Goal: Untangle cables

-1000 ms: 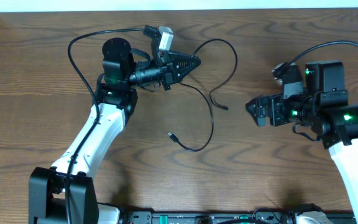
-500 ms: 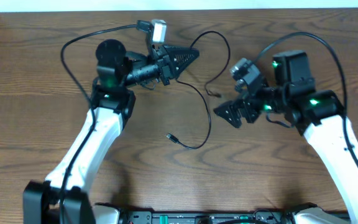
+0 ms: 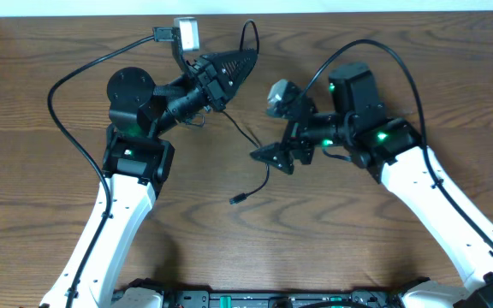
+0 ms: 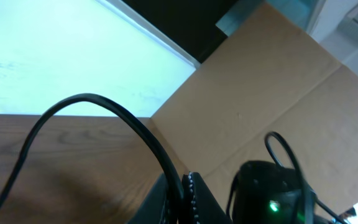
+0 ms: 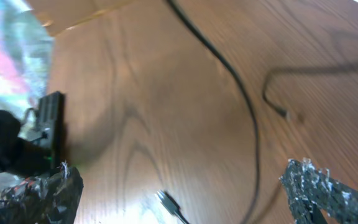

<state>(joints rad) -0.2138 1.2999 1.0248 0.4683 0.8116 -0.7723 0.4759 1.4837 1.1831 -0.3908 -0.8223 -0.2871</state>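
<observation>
Up at the far edge of the worktop, left of its middle, the left tool is clenched tight, jaws flat together and aimed toward the far right corner. It has the black cord pinched at its tip, and a small loop of that cord stands up just past it, right on the far edge. From the left wrist it comes in close: the cord arches over the wood and drops straight into the closed fingertips. A plain brown cardboard sheet stands behind, and a green light glows on the other arm. Back overhead, the cord trails from that grip toward the middle of the worktop and slips beneath the right tool. It curls on to its plug end, which lies flat on the wood nearer the front edge, about midway between left and right. The right tool is released, jaws spread wide, hanging over the cord near the worktop's centre with nothing gripped. Its wrist view shows the fingers far apart at the bottom corners, the cord running down between them and the plug low in the gap. A second cord end lies off to one side, blurred. On the left wrist sits a white camera block, any marking too small to read.
</observation>
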